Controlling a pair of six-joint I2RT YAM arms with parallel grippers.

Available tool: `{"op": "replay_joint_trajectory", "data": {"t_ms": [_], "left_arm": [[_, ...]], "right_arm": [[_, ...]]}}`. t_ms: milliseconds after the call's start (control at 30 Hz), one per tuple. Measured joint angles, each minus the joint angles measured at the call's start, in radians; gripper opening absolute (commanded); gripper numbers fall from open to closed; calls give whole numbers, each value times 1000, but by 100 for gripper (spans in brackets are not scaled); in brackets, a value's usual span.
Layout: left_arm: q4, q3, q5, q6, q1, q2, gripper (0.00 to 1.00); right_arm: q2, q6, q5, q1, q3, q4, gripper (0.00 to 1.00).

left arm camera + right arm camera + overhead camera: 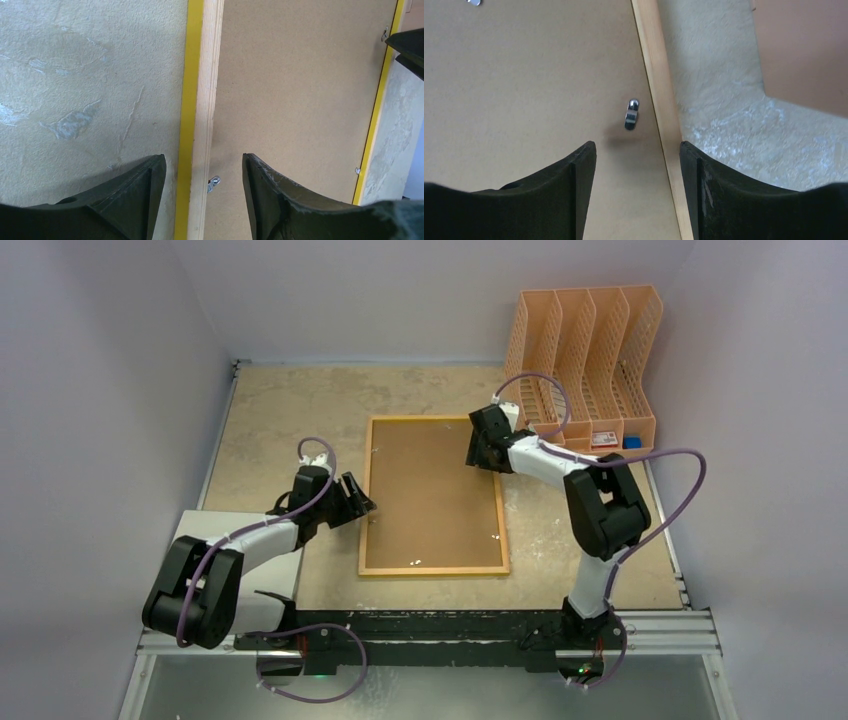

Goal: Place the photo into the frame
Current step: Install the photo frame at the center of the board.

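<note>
Frame (434,569) lies flat on the table (290,410), back side up, with a brown backing board (430,495) inside it. Left pincer (204,165) stands open astride the left rail, gripping nothing. Right pincer (638,150) is open too, empty, above the right rail.

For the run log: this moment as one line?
frame face-down, backing board in; left gripper open over left rail; right gripper open over right rail; photo not visible
</note>
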Motion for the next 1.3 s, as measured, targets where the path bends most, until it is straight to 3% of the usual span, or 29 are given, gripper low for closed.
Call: {"op": "replay_joint_trajectory", "data": {"t_ms": [300,600,800,1033,1300], "left_arm": [[0,0,0,0,0,0,60],[0,0,0,1,0,0,60],[0,0,0,1,0,0,60],[0,0,1,1,2,0,60],[0,0,1,1,2,0,60]], "right_arm": [[72,-39,31,-29,48,8,59],[86,-82,10,-41,55,30,40],[82,-95,9,-46,50,32,35],[72,-111,11,-52,32,43,21],[69,-130,10,-53,27,50,24]]}}
